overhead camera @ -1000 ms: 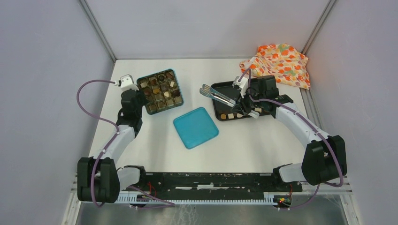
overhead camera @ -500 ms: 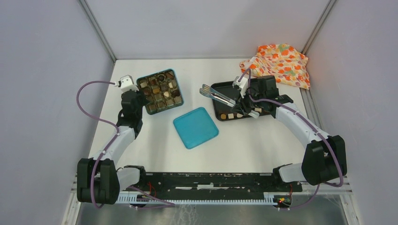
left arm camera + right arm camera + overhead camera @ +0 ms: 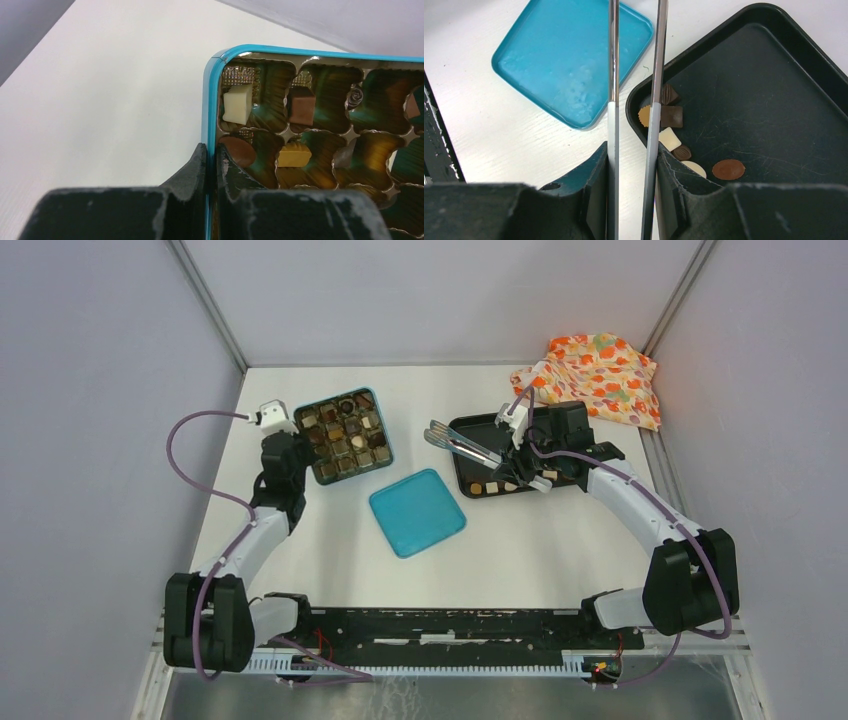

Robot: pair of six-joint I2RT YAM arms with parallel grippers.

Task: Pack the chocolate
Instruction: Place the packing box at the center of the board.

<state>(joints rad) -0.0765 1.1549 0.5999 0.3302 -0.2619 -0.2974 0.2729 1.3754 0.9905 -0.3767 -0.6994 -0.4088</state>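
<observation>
Chocolate [image 3: 343,436] is in two spots: most pieces fill the gold pockets of the teal box [image 3: 209,100] at the far left of the table [image 3: 520,550], and a few loose ones lie in the black tray [image 3: 475,468] on the right. My left pincer [image 3: 210,156] is clamped on the box's left-hand wall, one finger outside and one inside. Just past it are a cream cube [image 3: 237,104], a light brown square [image 3: 301,106], a brown round piece [image 3: 236,151] and a caramel ridged piece [image 3: 294,155], each in its own pocket. My right pincer [image 3: 633,157] is clamped on the metal tongs [image 3: 613,75], both arms pinched between my fingers. The arms point away and sit slightly apart, one over the tray's rim, the other over the table beside it. Loose in the tray corner by the tongs are a dark square [image 3: 671,116], a cream piece [image 3: 669,138] and a brown oval [image 3: 728,169]. The teal lid [image 3: 574,60] lies flat on the table between box and tray, touching neither. An orange floral cloth [image 3: 592,375] is bunched at the far right corner, behind the tray.
</observation>
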